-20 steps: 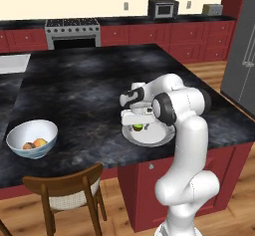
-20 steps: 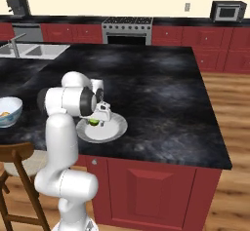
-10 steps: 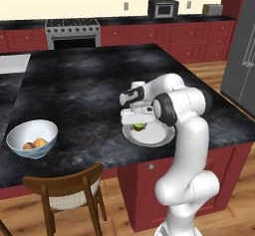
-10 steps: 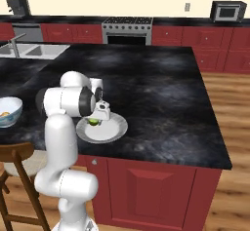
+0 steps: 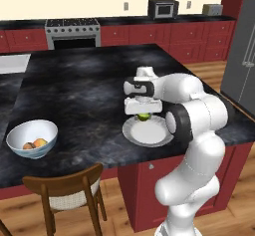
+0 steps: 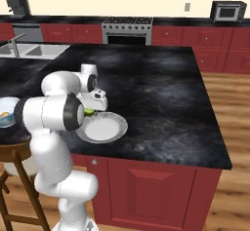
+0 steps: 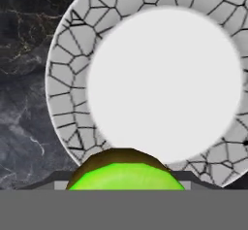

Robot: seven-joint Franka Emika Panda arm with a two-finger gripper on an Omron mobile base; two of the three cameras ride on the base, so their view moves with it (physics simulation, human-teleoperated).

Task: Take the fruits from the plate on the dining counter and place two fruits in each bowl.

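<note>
Right now your gripper (image 5: 143, 115) sits low over the far edge of the plate (image 5: 149, 135) on the dining counter (image 5: 79, 90), and its jaws are closed around the cut kiwi (image 5: 144, 116). You can see the kiwi tucked just under the white hand in the left base view, and in the right base view it peeks out as a small green spot (image 6: 89, 111) between the arm's elbow and the plate's rim (image 6: 105, 136). From the hand view, the kiwi (image 7: 125, 173) fills the bottom centre, pressed up between the dark finger tips, with the plate (image 7: 72, 78) spread out beyond it: a plain white middle and a grey crackle-patterned rim. Whether the kiwi touches the plate or hangs just off it, you cannot tell from these angles. The rest of the plate shows bare. Look to the left of the counter and you find one bowl (image 5: 31, 138) standing near the front edge, well apart from the plate, with an orange fruit (image 5: 41, 142) and a tan-brown fruit (image 5: 29, 146) lying side by side in it. In the right base view a bowl's edge (image 6: 7, 120) shows at the far left, partly hidden behind the arm. A wooden chair (image 5: 64, 190) stands below the counter, near that bowl.
</note>
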